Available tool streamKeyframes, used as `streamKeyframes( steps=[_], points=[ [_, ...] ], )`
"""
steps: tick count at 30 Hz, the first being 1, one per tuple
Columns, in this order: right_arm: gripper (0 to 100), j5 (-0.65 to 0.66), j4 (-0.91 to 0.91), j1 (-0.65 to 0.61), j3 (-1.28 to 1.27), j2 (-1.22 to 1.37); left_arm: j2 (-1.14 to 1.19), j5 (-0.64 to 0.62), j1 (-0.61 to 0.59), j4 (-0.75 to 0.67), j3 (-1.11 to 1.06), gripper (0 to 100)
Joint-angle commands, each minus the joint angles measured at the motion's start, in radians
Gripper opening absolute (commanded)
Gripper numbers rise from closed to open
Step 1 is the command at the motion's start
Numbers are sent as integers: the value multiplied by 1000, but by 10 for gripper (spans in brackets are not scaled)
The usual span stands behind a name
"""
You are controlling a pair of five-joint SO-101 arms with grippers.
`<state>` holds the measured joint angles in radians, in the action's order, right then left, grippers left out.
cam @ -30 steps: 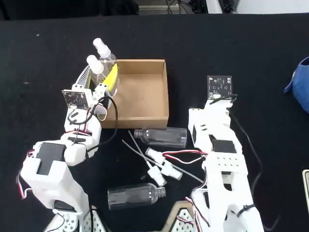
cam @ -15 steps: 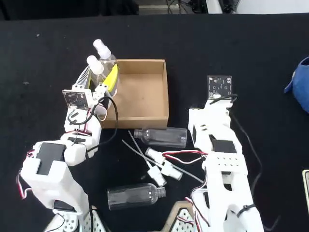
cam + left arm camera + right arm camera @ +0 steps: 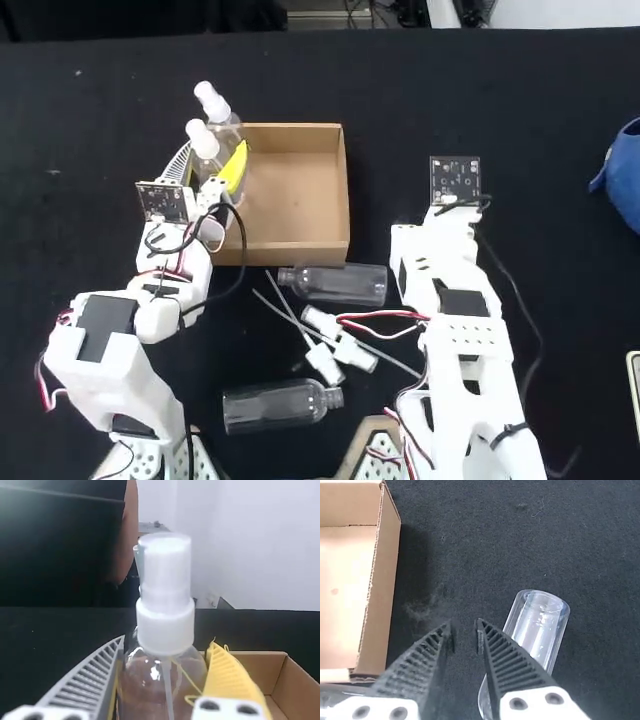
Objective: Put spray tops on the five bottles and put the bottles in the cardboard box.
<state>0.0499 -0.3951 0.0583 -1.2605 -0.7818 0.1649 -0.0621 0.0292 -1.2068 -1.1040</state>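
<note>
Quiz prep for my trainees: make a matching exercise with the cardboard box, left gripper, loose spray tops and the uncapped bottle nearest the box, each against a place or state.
1 cardboard box
2 left gripper
3 loose spray tops
4 uncapped bottle nearest the box

A on its side, by the box wall
B shut on a capped bottle
C brown, open-topped
D white, loose on the table

Pairs: 1-C, 2-B, 3-D, 4-A

The bench (image 3: 530, 525) is covered with black matt cloth, felt-like, with lint caught on it. The open brown cardboard box (image 3: 295, 190) is matt, its cut edges rough. The clear plastic bottle (image 3: 145, 685) gripped in the left hand (image 3: 167, 642) is glossy; its white plastic spray top (image 3: 165, 605) is smooth, satin. The hand's fingers (image 3: 232, 675) are ribbed plastic.
</note>
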Motion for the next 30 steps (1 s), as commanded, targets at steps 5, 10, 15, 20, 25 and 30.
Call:
streamKeyframes(
  steps=[5,10,15,20,25,30],
  points=[
    [64,5,26,17,2,-33,-8,5,8,124,31,30],
    [64,5,26,17,2,-33,-6,6,8,74,24,30],
    [64,5,26,17,2,-33,-6,6,2,74,24,33],
    [64,5,26,17,2,-33,-6,8,2,74,30,34],
    [64,5,26,17,2,-33,-6,8,-1,74,24,63],
    [64,5,26,17,2,-33,-6,8,-1,74,22,199]
  ],
)
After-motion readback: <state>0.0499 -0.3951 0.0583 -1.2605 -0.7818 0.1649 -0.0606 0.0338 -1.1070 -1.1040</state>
